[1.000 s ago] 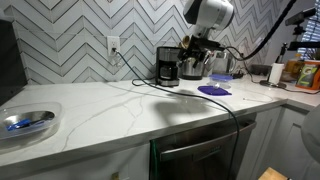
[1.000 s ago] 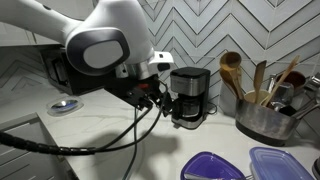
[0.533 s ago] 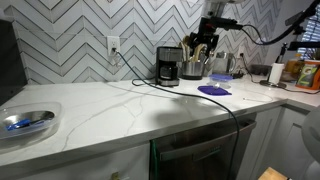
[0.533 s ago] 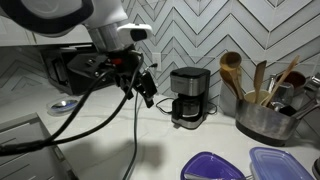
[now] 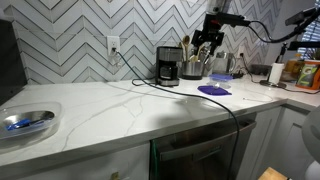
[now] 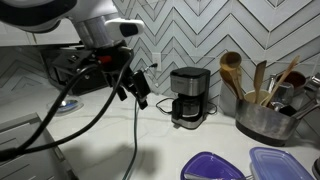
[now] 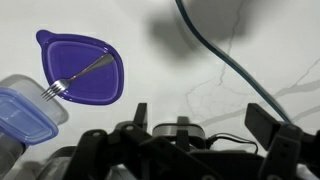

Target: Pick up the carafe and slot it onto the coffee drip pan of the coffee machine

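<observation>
Hanging above the white marbled tabletop (image 6: 105, 140), the hand (image 6: 138, 90) sits clear of the coffee machine (image 6: 190, 92), off to one side and touching nothing. In the wrist view its two dark fingers (image 7: 264, 124) stand spread wide with the coffee machine's top and its cord showing between them, so the hand is released and carries nothing.

The carafe (image 6: 187, 108) appears to rest in the machine's lower bay, on the coffee drip pan (image 6: 186, 123), under the black upper housing. In an exterior view the same small black machine (image 5: 168, 64) stands against the chevron-tiled wall, with the hand (image 5: 204, 46) raised beside it and higher than its top.

A teal green cable (image 7: 215, 50) runs across the stone under the wrist camera. Off to one side of that view lies a purple disc (image 7: 85, 62) with a fork (image 7: 78, 76) laid across it, and just beside it a blue-lidded container (image 7: 24, 114). A metal canister of wooden utensils (image 6: 262, 118) stands near the machine on the side away from the hand. A clear glass dish (image 5: 27, 122) with a blue object in it lies well apart, at the far end of the tabletop.
</observation>
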